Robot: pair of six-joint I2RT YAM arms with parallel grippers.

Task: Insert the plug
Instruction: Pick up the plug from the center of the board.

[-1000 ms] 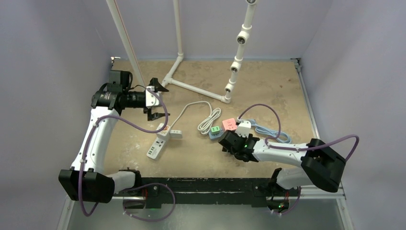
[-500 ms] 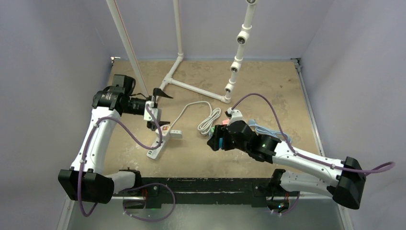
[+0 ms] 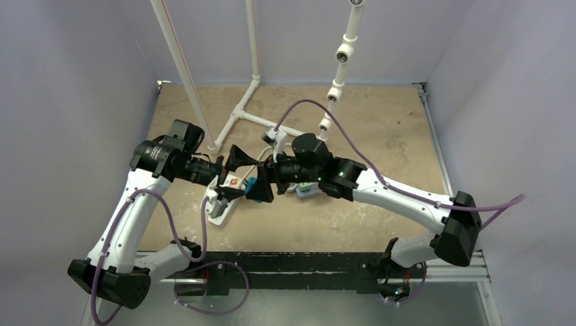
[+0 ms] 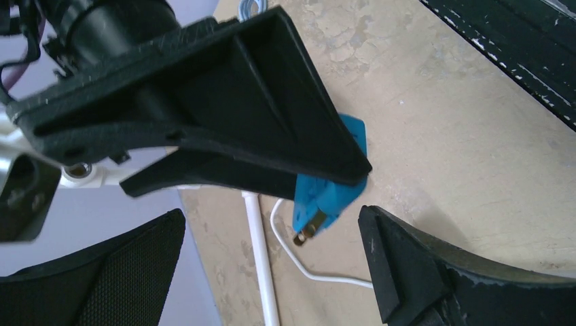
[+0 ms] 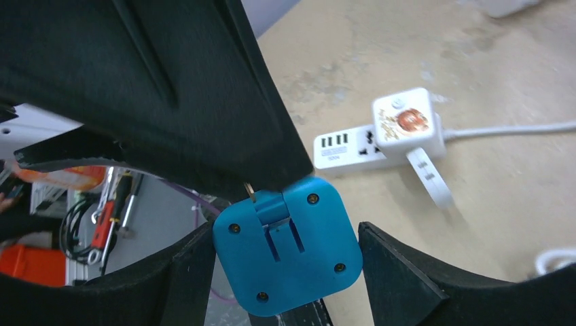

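Both arms have swung inward in the past second. The right one has carried the blue plug (image 3: 259, 189) up off the surface (image 3: 380, 129) and over beside the white power strip (image 3: 219, 208), and the left has turned to meet it.

From above I see scuffed brown board, pale lilac walls and a white pipe frame (image 3: 253, 47) standing beyond the strip. The left end effector (image 3: 234, 176) is spread wide and empty, high above the strip.

On the left wrist camera the plug hangs clear of the board, brass prongs at its lower end, partly hidden behind the right arm's black finger.

On the right wrist camera the right end effector (image 5: 284, 234) grips the plug by two opposite sides, with the strip lying beyond it.
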